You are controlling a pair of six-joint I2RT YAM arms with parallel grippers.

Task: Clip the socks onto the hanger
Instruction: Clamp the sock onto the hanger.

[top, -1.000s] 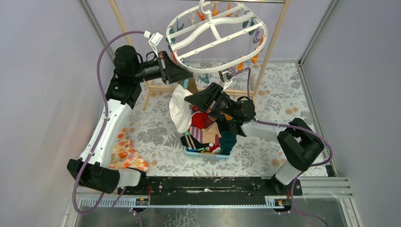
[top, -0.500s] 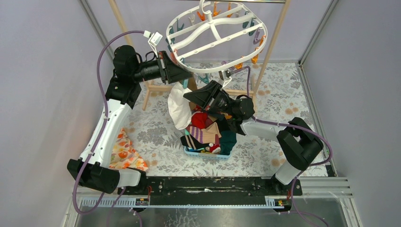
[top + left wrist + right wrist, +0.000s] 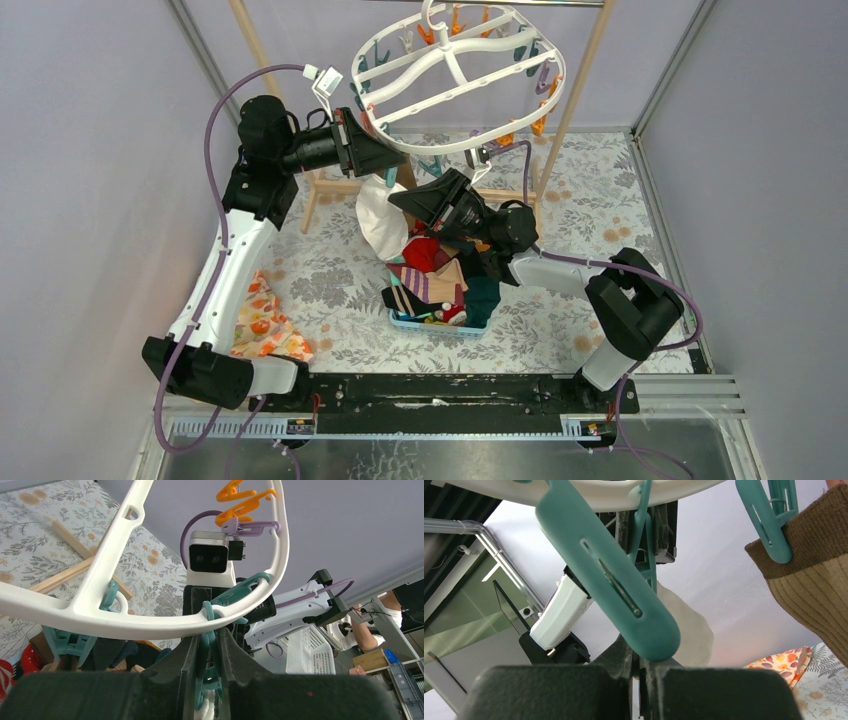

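The white oval hanger point(image 3: 460, 80) hangs from the wooden frame with coloured pegs round its rim. My left gripper point(image 3: 393, 160) is shut on a teal peg point(image 3: 207, 665) under the rim point(image 3: 125, 622), squeezing it. My right gripper point(image 3: 405, 203) is shut on a white sock point(image 3: 381, 222) and holds it up just below that peg. In the right wrist view the white sock point(image 3: 686, 630) stands beyond my fingertips point(image 3: 641, 662), partly behind another teal peg point(image 3: 614, 585). A brown sock point(image 3: 809, 575) hangs clipped at the right. More socks point(image 3: 435, 275) lie heaped below.
A blue basket point(image 3: 440, 325) holds the sock heap under the right arm. An orange floral cloth point(image 3: 262, 325) lies by the left arm. The wooden frame's legs point(image 3: 330, 185) stand behind both grippers. Grey walls close in both sides.
My right gripper has shifted only slightly with the white sock, still just below the peg my left gripper squeezes. The left arm has hardly moved.
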